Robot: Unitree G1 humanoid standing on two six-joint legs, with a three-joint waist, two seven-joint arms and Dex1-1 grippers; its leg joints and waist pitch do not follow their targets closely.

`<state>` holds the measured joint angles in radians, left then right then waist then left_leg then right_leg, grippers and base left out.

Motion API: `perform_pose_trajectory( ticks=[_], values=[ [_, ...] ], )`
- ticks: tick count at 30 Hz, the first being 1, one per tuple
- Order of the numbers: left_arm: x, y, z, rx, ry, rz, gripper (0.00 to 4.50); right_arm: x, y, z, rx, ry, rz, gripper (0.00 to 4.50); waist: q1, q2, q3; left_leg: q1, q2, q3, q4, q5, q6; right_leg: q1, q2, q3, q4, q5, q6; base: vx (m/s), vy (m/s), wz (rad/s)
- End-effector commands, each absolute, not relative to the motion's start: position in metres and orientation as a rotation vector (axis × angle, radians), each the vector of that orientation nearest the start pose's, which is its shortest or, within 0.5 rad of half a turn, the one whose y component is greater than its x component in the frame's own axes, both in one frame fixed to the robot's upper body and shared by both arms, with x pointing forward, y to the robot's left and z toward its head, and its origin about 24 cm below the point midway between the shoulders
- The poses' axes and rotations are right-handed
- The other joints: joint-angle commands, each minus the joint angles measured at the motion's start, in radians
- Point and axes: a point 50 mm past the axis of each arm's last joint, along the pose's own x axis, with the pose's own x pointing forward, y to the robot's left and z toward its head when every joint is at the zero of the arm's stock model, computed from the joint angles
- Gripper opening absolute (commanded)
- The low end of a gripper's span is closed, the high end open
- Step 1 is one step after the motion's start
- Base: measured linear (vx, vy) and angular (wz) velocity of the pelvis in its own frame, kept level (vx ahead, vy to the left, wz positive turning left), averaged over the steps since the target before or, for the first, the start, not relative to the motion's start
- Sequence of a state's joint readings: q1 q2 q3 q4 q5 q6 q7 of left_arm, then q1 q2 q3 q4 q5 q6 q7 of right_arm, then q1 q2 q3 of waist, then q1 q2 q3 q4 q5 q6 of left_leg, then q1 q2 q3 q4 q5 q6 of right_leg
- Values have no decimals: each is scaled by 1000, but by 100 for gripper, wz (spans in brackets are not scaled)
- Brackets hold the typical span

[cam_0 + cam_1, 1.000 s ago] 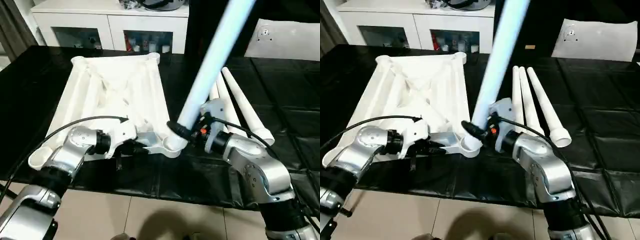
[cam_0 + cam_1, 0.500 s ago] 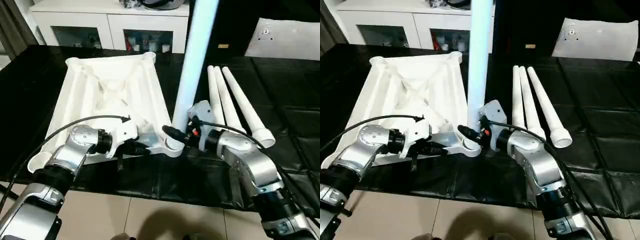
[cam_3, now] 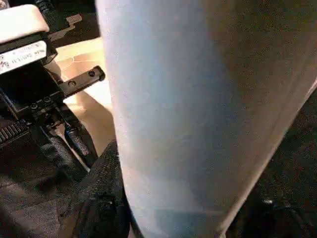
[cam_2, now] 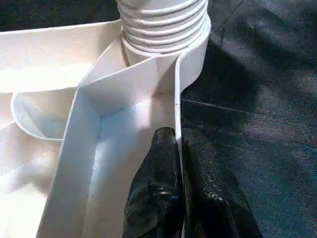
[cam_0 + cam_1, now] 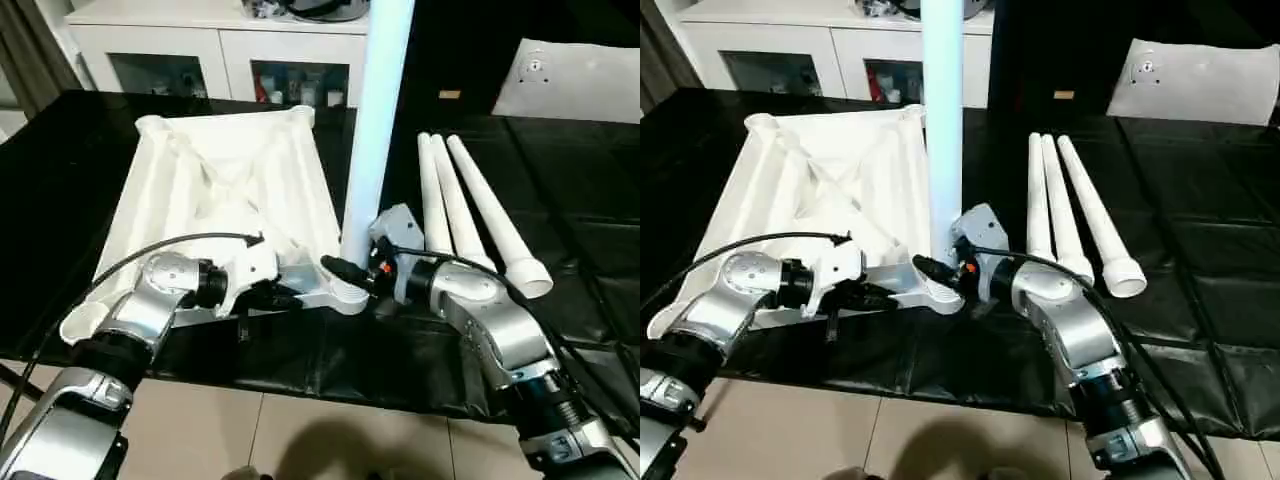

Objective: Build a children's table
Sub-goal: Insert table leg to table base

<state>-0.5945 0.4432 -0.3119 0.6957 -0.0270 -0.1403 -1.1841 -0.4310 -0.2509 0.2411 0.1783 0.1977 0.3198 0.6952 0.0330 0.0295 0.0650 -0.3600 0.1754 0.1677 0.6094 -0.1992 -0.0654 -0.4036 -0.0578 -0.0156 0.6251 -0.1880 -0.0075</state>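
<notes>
Closely, your left pincer pinches the tabletop rim, threaded leg end seated in the socket, right pincer clamps that upright leg, no writing legible.

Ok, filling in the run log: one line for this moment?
left gripper: pinching tabletop rim | right gripper: holding leg upright in corner socket | spare legs: three on mat

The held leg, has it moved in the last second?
Yes. The leg has swung from leaning right to nearly upright, judged against the three legs lying on the mat.
</notes>
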Motion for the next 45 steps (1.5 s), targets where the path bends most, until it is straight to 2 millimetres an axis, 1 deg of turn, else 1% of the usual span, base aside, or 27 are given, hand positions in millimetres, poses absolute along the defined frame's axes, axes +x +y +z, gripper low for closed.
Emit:
perform_pose_trajectory(
  ticks=[1,5,8,11,13,14,15,16,18,19,21,24,29,30,31,32,33,34,36,37,38,39,40,41,43,44,45],
  values=[
    [318,153,54,426,286,-1302,0,302,-90,68,-105,229,982,191,-1,-3,-71,4,37,-8,-73,-192,-5,52,-66,37,-76,-188,-232,0,0,0],
    [318,154,52,428,309,-1310,0,302,-91,63,-94,241,982,191,0,-5,-72,5,38,-8,-74,-194,-5,51,-67,38,-77,-198,-229,0,0,0],
    [318,156,52,432,319,-1300,0,303,-95,59,-23,249,945,191,-2,-5,-70,5,38,-8,-75,-202,-5,50,-66,38,-78,-211,-228,0,0,0],
    [320,156,52,433,319,-1286,0,304,-101,54,52,260,901,191,-2,-3,-68,6,38,-9,-77,-221,-7,49,-67,38,-82,-244,-223,0,0,0],
    [320,157,52,429,317,-1279,0,303,-103,51,90,264,879,191,-1,2,-68,9,38,-10,-79,-234,-10,48,-68,38,-84,-258,-222,0,0,0],
    [320,157,52,427,316,-1276,0,303,-104,50,101,265,873,191,-2,0,-68,8,38,-10,-79,-235,-11,48,-68,38,-84,-258,-222,0,0,0],
    [321,157,53,419,314,-1270,0,299,-107,43,140,278,847,191,0,6,-68,8,38,-11,-79,-237,-12,49,-68,38,-83,-259,-221,0,0,0],
    [321,157,53,419,314,-1270,0,299,-107,43,140,278,847,191,-1,2,-68,8,38,-10,-79,-238,-10,47,-68,39,-85,-257,-221,0,0,0],
    [321,157,53,419,315,-1264,0,294,-110,34,164,295,826,191,0,7,-70,8,39,-10,-79,-231,-9,48,-69,38,-84,-241,-225,0,0,0],
    [321,157,53,419,315,-1264,0,294,-110,34,164,295,826,191,0,5,-70,7,38,-10,-79,-228,-7,49,-67,38,-84,-229,-228,0,0,0],
    [323,159,54,427,316,-1251,0,282,-114,18,116,322,817,191,2,9,-72,7,37,-9,-79,-225,-4,50,-67,37,-85,-217,-228,0,0,0],
    [325,160,55,445,318,-1247,0,277,-115,14,21,327,838,191,3,9,-74,7,38,-10,-82,-208,3,52,-67,35,-84,-204,-226,0,0,0],
    [326,161,56,488,330,-1261,0,272,-111,13,-160,341,932,191,0,9,-70,10,38,-11,-87,-253,-3,49,-66,36,-93,-284,-201,0,0,0],
    [326,161,56,492,331,-1264,0,273,-110,14,-164,341,942,191,-1,8,-71,10,38,-11,-87,-255,-2,50,-67,37,-92,-283,-201,0,0,0],
    [325,161,56,497,332,-1270,0,274,-108,15,-160,342,951,191,-2,-5,-70,8,38,-10,-87,-253,2,50,-66,37,-95,-285,-199,0,0,0],
    [325,161,56,497,332,-1270,0,274,-108,15,-160,342,953,191,0,2,-71,10,39,-12,-86,-249,3,50,-68,37,-92,-284,-200,0,0,0],
    [325,161,56,500,332,-1275,0,275,-107,15,-158,342,959,191,0,4,-71,10,40,-11,-87,-248,5,47,-68,38,-93,-279,-200,0,0,0],
    [324,160,56,503,333,-1285,0,276,-106,15,-159,342,969,191,-1,-4,-72,9,40,-11,-87,-247,7,49,-68,37,-91,-273,-203,0,0,0],
    [322,157,56,517,338,-1325,0,277,-102,16,-168,343,1012,191,-3,-3,-71,10,41,-11,-89,-259,6,46,-68,37,-93,-286,-203,0,0,0],
    [321,157,56,521,338,-1332,0,277,-102,17,-170,340,1021,191,-6,-12,-71,10,41,-11,-89,-268,6,46,-67,37,-95,-295,-200,0,0,0],
    [321,157,56,521,338,-1334,0,277,-102,17,-169,340,1024,191,-4,-9,-72,11,42,-12,-90,-266,5,46,-69,37,-93,-292,-199,0,0,0],
    [319,154,56,534,338,-1372,0,275,-99,19,-155,337,1079,191,-3,-15,-73,11,43,-12,-90,-257,9,46,-69,38,-91,-283,-198,0,0,0],
    [316,151,56,554,340,-1419,0,272,-95,20,-121,350,1152,191,-7,-28,-72,9,44,-9,-90,-254,16,45,-67,38,-93,-270,-199,0,0,0],
    [316,150,56,555,341,-1423,0,271,-95,20,-118,352,1158,191,-3,-24,-68,7,43,-10,-91,-248,25,46,-69,39,-92,-266,-197,0,0,0],
    [312,149,54,587,360,-1477,0,263,-91,19,-95,384,1266,191,-4,-35,-51,7,45,-9,-98,-258,38,37,-67,40,-98,-276,-189,0,0,0],
    [311,150,54,599,364,-1488,0,260,-90,19,-94,392,1295,191,-3,-31,-53,12,48,-9,-98,-259,36,35,-67,40,-95,-257,-196,0,0,0],
    [311,150,54,599,364,-1488,0,260,-90,19,-94,392,1295,191,-3,-34,-49,11,48,-9,-101,-263,34,35,-66,39,-95,-239,-202,0,0,0]
  ],
)
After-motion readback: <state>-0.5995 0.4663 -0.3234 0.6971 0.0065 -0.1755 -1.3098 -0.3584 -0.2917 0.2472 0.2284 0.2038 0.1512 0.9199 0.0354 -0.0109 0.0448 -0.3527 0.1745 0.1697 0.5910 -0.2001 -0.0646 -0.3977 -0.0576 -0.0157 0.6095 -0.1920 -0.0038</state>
